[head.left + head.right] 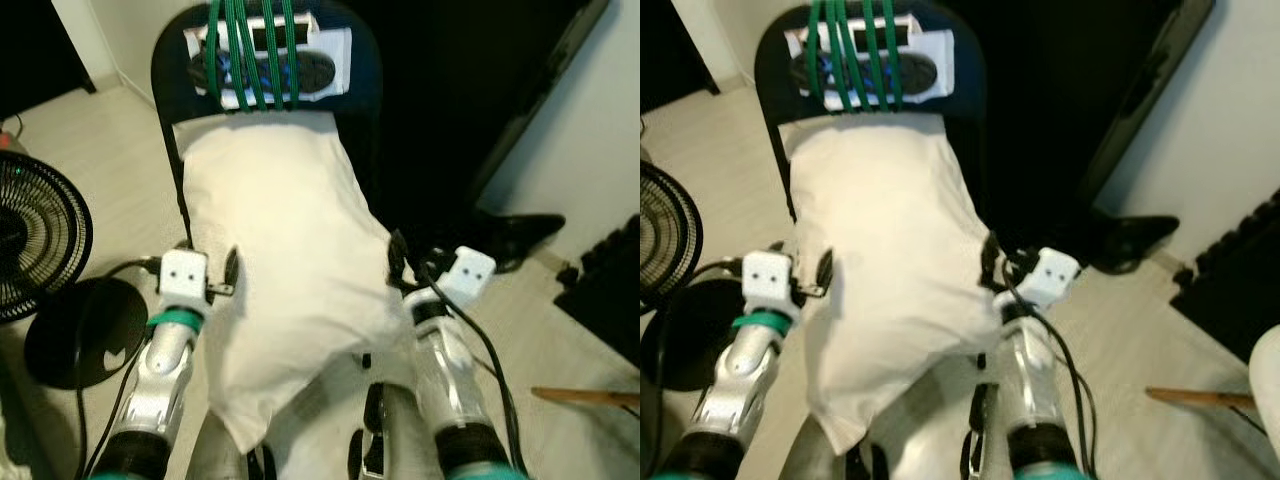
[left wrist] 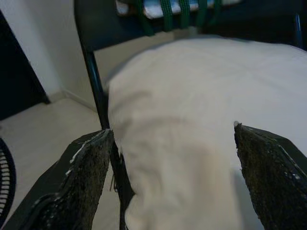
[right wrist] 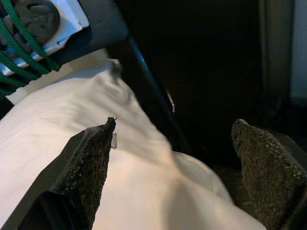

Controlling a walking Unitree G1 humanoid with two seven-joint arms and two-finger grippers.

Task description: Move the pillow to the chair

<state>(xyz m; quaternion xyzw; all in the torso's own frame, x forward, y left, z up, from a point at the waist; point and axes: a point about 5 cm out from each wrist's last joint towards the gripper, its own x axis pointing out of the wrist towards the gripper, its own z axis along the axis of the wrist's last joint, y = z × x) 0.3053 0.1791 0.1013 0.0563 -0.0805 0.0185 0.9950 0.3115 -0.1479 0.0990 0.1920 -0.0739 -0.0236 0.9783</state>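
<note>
Right in front of me sits the black chair (image 1: 265, 60), and the big white pillow (image 1: 285, 270) is lying on it, top end up against the chair's backrest and bottom end hanging off the seat's front edge toward me. On that backrest there's a white pad with green cords (image 1: 255, 50) strapped over it. Beside the chair, on my left, a black fan (image 1: 35, 235) stands on the floor. My left hand (image 2: 168, 177) and my right hand (image 3: 172, 172) sit at either side of the pillow, fingers spread apart, clamped on nothing.
</note>
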